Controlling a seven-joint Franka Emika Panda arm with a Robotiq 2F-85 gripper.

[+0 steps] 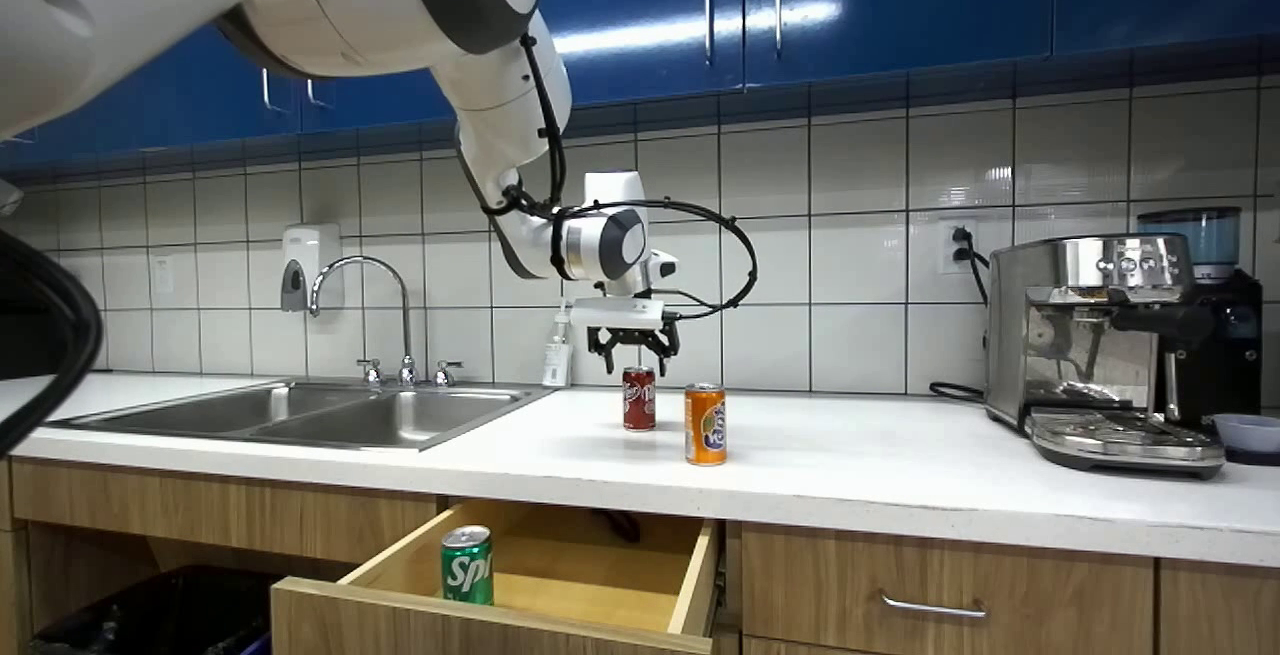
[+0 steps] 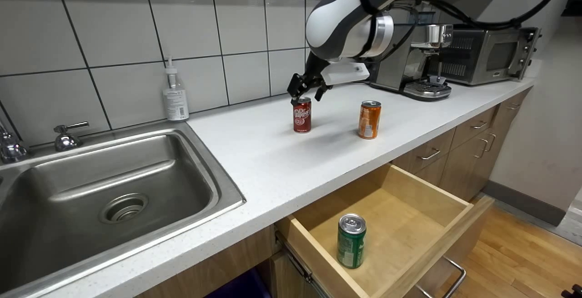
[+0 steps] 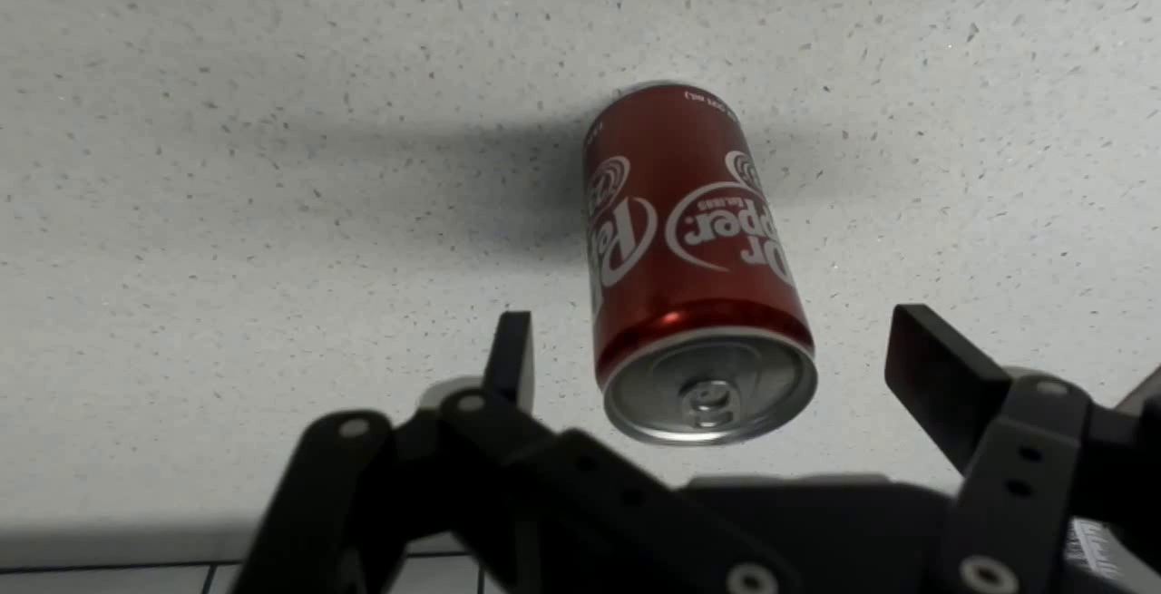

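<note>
My gripper (image 1: 636,365) is open and empty, just above a red Dr Pepper can (image 1: 639,405) that stands upright on the white counter. In the wrist view the red can (image 3: 680,213) shows between the two spread fingers (image 3: 707,340), with a gap on each side of its silver top. An orange Fanta can (image 1: 705,427) stands upright nearby, toward the counter's front edge; it also shows in an exterior view (image 2: 369,120). A green Sprite can (image 2: 351,243) stands upright in the open wooden drawer (image 2: 409,225) below the counter.
A steel sink (image 2: 177,189) with a curved faucet (image 1: 405,325) is set into the counter. A clear pump bottle (image 2: 176,100) stands by the tiled wall. An espresso machine (image 1: 1090,335) and a microwave (image 2: 486,57) stand along the counter. Blue cabinets (image 1: 880,5) hang above.
</note>
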